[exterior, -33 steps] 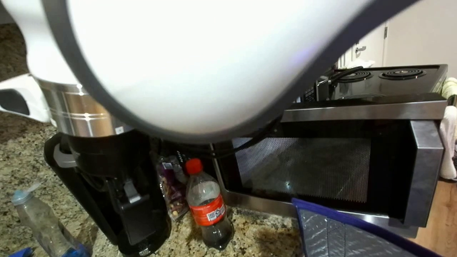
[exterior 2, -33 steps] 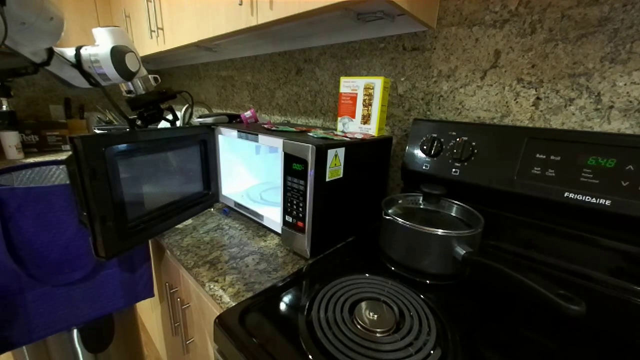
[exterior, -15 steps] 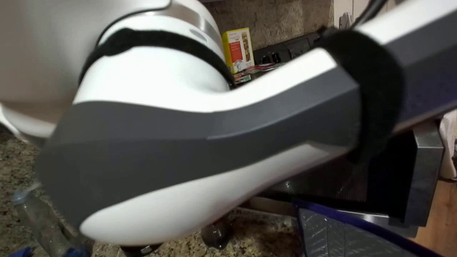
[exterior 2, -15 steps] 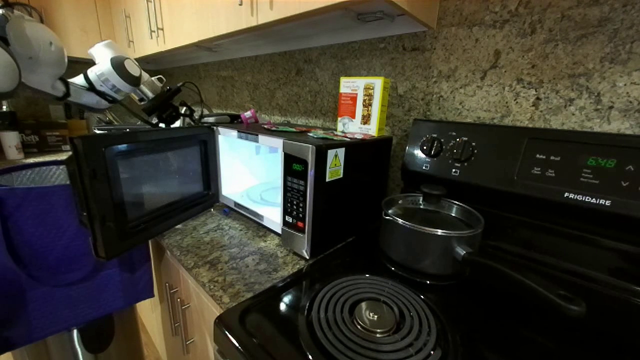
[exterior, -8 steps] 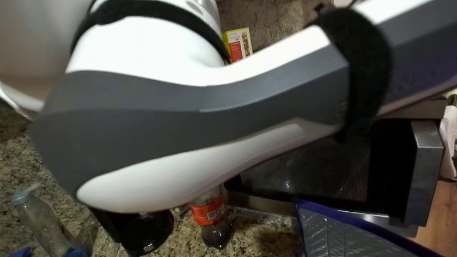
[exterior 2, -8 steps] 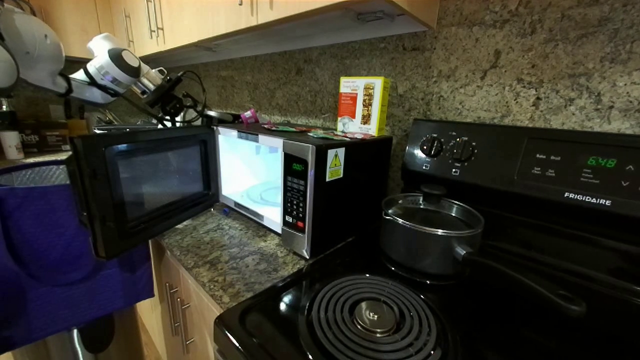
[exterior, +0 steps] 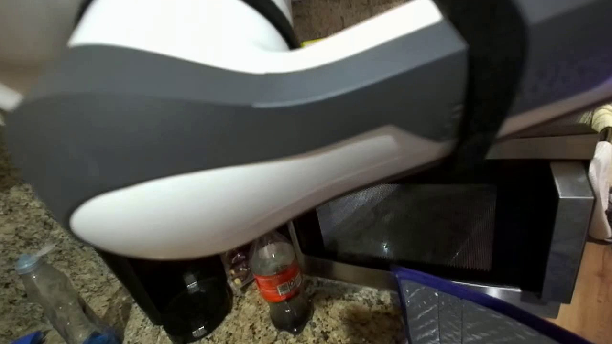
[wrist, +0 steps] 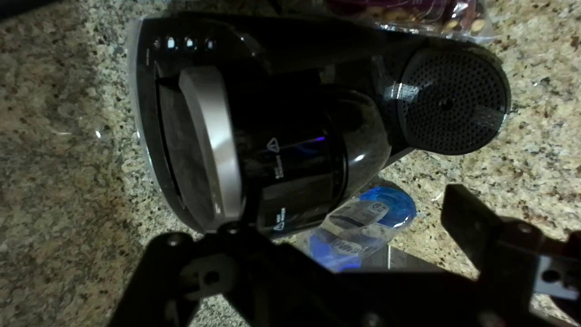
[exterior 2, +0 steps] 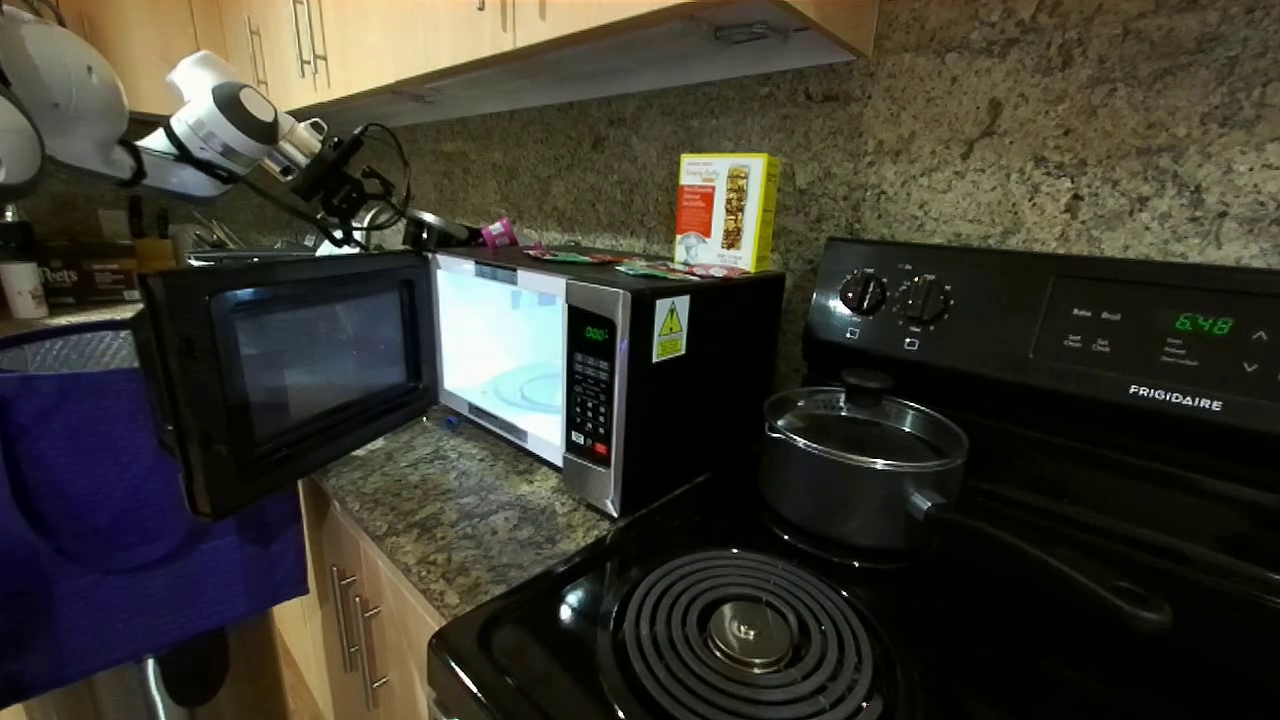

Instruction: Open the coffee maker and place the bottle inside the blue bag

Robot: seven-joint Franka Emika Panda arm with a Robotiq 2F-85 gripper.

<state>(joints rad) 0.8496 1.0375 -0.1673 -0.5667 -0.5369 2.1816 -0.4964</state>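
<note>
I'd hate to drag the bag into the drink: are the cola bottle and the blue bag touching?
Apart. In an exterior view, a strip of speckled countertop shows between the cola bottle and the nearest visible edge of the blue bag.

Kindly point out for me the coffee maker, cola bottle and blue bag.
Coffee maker [wrist: 295, 154]: wrist view, on the black housing.
Cola bottle [exterior: 277, 283]: an exterior view, on the red label.
Blue bag [exterior 2: 100, 500]: an exterior view, on the outer wall.
</note>
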